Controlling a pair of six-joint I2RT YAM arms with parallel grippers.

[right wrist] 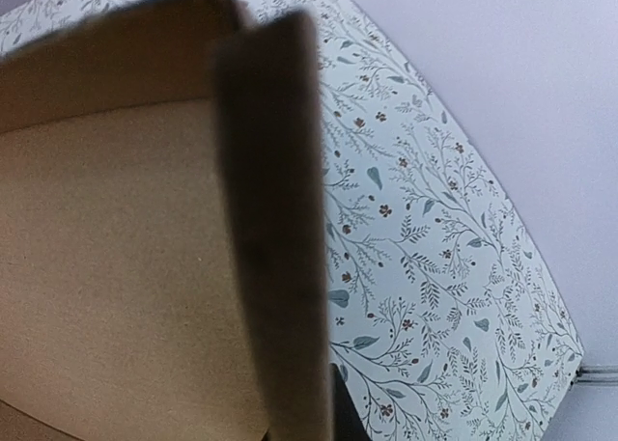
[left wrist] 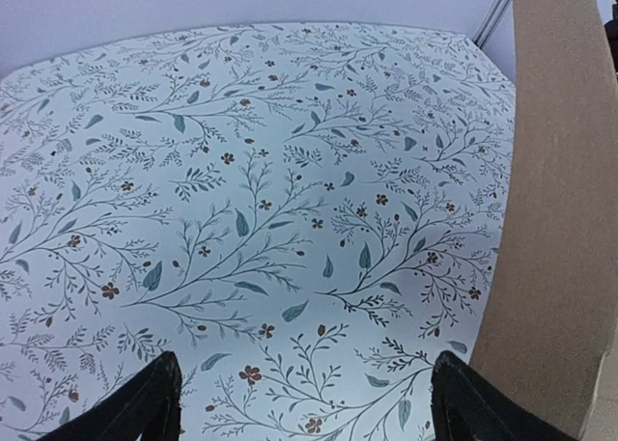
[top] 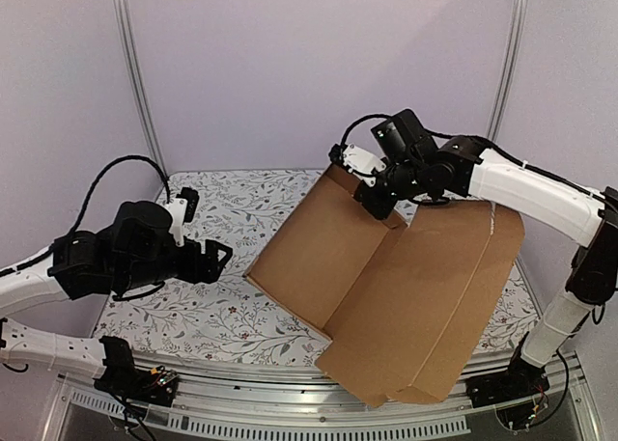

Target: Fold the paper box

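The paper box [top: 386, 277] is a large brown cardboard sheet, partly folded, with its left panel held up off the table and its right half raised and overhanging the front edge. My right gripper [top: 375, 198] is shut on the box's upright far wall. In the right wrist view that wall [right wrist: 275, 267] fills the middle as a dark strip, and only one black fingertip [right wrist: 348, 424] shows beside it. My left gripper [top: 220, 260] is open and empty, just left of the box. In the left wrist view its fingers [left wrist: 145, 407] frame bare cloth, with the box edge [left wrist: 560, 219] at the right.
The table is covered in a floral cloth [top: 222, 316]. Lilac walls and two metal posts [top: 140, 84] close the back. A metal rail [top: 290, 417] runs along the front edge. The box's right panel hangs over that rail.
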